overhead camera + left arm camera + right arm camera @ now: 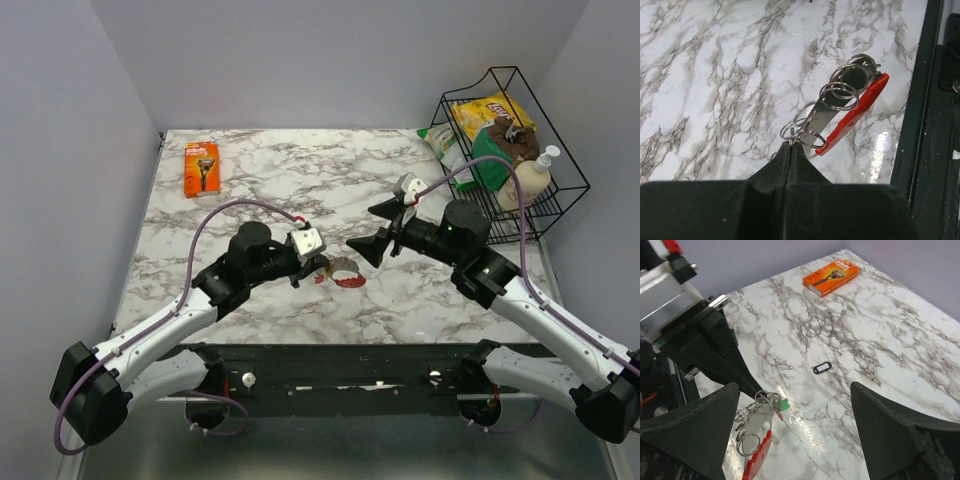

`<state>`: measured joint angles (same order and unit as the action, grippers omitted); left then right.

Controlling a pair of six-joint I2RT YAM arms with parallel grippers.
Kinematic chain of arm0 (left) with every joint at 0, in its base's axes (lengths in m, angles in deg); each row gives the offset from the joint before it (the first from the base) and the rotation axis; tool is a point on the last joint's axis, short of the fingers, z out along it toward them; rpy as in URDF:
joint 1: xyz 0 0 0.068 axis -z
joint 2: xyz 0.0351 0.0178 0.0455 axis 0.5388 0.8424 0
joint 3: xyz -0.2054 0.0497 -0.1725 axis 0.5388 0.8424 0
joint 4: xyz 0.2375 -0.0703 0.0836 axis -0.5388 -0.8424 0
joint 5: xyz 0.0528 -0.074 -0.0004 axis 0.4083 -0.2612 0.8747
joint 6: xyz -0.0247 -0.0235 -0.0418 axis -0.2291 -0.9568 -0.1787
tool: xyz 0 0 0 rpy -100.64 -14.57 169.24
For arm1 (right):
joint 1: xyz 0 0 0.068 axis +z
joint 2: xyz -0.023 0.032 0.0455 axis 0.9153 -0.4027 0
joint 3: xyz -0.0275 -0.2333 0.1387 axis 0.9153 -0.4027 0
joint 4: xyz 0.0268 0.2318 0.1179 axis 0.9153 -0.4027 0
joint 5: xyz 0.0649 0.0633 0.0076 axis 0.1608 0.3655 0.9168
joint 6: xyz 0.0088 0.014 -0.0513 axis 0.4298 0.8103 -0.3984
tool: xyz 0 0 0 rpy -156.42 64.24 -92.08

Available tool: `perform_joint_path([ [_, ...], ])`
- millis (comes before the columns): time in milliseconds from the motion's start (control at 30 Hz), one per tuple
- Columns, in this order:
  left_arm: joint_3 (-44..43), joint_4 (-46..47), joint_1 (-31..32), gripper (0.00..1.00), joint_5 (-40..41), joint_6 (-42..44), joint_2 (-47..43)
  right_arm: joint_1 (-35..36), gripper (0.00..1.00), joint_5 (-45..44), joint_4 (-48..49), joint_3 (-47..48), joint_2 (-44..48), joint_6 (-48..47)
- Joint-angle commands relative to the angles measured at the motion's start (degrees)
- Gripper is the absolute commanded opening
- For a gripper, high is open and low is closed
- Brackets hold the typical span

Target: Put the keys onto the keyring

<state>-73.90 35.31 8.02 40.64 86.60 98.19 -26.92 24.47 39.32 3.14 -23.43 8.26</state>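
We look down on a marble-patterned table [280, 190] with two robot arms at its near edge; the left gripper [790, 146] is pinched closed on a small split ring at the edge of the keys [842, 102]; the keys are a bunch of silvery rings, a flat metal blade, a red curved tag and a green head; the bunch reaches out ahead of the closed fingertips, over the front middle of the table; we cannot tell whether the tag's far end touches the surface; the right gripper [795, 390] stands wide open and holds nothing, its two dark fingers spread near the bunch; the keyring [822, 368], a tiny black oblong loop, lies flat on the marble by itself, apart from the keys, between them and an orange razor box [833, 277] near the far left corner; a black wire basket [560, 180] of groceries sits at the far right
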Motion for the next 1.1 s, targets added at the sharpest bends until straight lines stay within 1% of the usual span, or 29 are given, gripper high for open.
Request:
perform_joint_path([
  [0,7.03,8.86,0.07,0.0,9.08,-3.85,-4.99,0.22,1.0,-2.25,4.21,0.71,-3.39,0.82],
  [67,10.55,12.1,0.07,0.0,11.02,-4.9,-6.49,0.22,1.0,-2.17,5.53,1.32,-4.71,0.82],
  [100,14.14,13.25,0.16,0.0,11.98,-5.25,-8.15,0.22,1.0,-2.25,5.71,1.5,-6.2,0.82],
  [133,16.18,14.83,0.16,0.0,14.26,-5.87,-9.04,0.22,1.0,-2.17,5.88,1.67,-6.82,2.73],
  [167,18.2,18.5,0.16,0.0,15.06,-6.4,-9.83,0.31,1.0,-2.08,7.45,1.68,-7.35,3.01],
  [200,21.87,20.19,0.16,0.0,15.77,-7.53,-11.66,0.13,1.0,-1.56,8.25,1.76,-8.84,2.93],
  [233,23.48,21.69,0.16,0.0,16.9,-8.07,-12.55,0.22,1.0,-1.2,8.87,1.94,-9.46,2.93],
  [300,27.25,25.03,0.16,0.0,17.35,-8.77,-15.09,0.22,1.0,-0.06,10.63,2.9,-11.57,3.02],
  [333,28.23,25.65,0.25,0.0,17.35,-10.43,-16.07,0.22,1.0,0.38,10.72,3.43,-14.1,2.93],
  [400,29.9,25.66,0.34,0.0,16.39,-10.62,-18.78,0.22,1.0,1.7,12.12,4.4,-16.66,3.1],
  [467,30.87,24.61,0.34,0.0,15.43,-11.06,-20.73,0.22,1.0,3.19,13.96,5.71,-20.95,3.71],
  [600,33.68,23.99,0.42,0.0,12.45,-10.97,-27.04,-0.04,0.98,5.13,14.5,10.02,-29.14,4.33],
  [733,34.3,21.45,0.51,0.0,10.5,-9.83,-32.68,-2.41,0.94,10.73,14.94,15.64,-36.87,7.31],
  [833,33.6,19.33,0.77,0.0,14.78,-10.36,-37.16,-4.78,0.92,14.78,15.38,19.51,-41.27,10.13],
  [900,32.38,17.75,0.69,0.0,17.95,-10.09,-40.49,-5.84,0.92,15.76,14.94,21.79,-42.94,10.84],
  [933,31.76,16.96,0.69,0.0,21.28,-9.74,-41.64,-6.54,0.92,16.46,14.68,22.85,-44.26,10.93],
  [1033,28.86,14.24,0.78,0.0,26.92,-9.3,-45.07,-7.77,0.92,18.48,11.87,27.24,-48.38,10.58],
  [1067,28.07,13.62,0.69,0.0,30.76,-7.74,-45.6,-7.95,0.92,19.1,10.91,28.21,-49.36,10.92],
])
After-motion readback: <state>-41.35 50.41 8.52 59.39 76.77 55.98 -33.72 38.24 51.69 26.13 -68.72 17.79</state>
